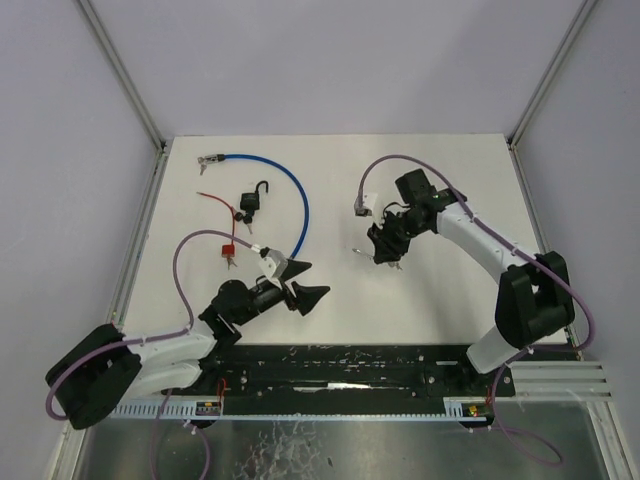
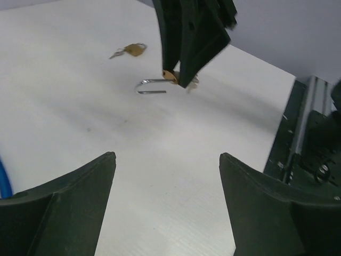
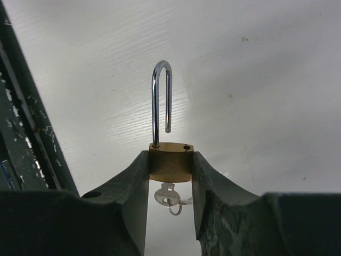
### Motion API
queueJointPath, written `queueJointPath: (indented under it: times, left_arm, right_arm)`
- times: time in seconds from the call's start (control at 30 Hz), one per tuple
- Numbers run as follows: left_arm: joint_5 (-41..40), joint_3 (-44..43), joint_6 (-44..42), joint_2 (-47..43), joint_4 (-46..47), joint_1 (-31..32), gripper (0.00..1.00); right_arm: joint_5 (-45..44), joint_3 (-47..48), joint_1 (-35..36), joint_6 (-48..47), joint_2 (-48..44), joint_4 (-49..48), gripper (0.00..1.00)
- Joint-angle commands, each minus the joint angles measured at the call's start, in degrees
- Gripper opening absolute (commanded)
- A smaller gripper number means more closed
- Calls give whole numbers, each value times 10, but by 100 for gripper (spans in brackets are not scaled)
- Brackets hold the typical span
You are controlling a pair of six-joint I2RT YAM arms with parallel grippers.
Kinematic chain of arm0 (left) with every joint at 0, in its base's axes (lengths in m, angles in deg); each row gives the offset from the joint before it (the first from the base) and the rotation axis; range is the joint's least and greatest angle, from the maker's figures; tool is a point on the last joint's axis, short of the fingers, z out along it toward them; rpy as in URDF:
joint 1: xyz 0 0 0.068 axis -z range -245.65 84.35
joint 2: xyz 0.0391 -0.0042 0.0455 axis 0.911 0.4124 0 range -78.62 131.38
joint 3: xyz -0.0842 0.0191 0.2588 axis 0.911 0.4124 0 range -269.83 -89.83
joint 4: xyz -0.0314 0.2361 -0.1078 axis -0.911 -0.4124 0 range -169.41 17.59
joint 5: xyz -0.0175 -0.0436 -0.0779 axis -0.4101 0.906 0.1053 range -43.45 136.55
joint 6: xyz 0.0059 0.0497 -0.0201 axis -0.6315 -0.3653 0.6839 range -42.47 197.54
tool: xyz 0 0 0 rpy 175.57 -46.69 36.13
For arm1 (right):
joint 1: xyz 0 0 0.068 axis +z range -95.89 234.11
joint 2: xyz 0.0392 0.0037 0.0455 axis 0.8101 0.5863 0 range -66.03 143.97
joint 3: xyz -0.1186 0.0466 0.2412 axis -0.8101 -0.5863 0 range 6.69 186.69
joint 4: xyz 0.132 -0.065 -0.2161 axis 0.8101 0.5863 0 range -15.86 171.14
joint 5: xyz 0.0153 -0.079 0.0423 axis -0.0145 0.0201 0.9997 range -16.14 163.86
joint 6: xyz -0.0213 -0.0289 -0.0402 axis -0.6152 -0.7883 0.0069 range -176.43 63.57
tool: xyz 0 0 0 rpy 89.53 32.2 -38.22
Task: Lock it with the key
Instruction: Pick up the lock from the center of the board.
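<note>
**Brass padlock clamped in right gripper, shackle open**

The brass padlock point(image 3: 170, 164) is clamped by its body between the fingers of the right gripper point(image 3: 170, 156), right of the middle of the white table point(image 1: 440, 180). Its shackle point(image 3: 160, 101) is seen open: one leg is seated in the body, while the other ends free, clear of its hole. A key point(image 3: 165, 196) on a small ring is seated in the lock's underside. The lock is held clear of the table. The left gripper point(image 1: 305, 283) is spread wide with nothing between its fingers, and is pointed toward the lock. A blue cable lock point(image 1: 301, 205), a black padlock point(image 1: 250, 203) and a red cable lock with keys point(image 1: 228, 250) in it are laid out at the left rear.
</note>
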Motion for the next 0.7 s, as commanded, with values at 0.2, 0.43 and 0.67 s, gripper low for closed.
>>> queueJointPath:
  times: [0.2, 0.43, 0.67]
  left_arm:
    - [150, -83, -226, 136, 176, 14, 80]
    - [225, -169, -298, 164, 18, 12, 79]
    - [267, -229, -307, 240, -32, 12, 72]
  right_arm:
    - [100, -34, -7, -138, -124, 90, 0]
    - [114, -61, -7, -172, -163, 97, 0]
    - [132, -57, -8, -187, -168, 112, 0]
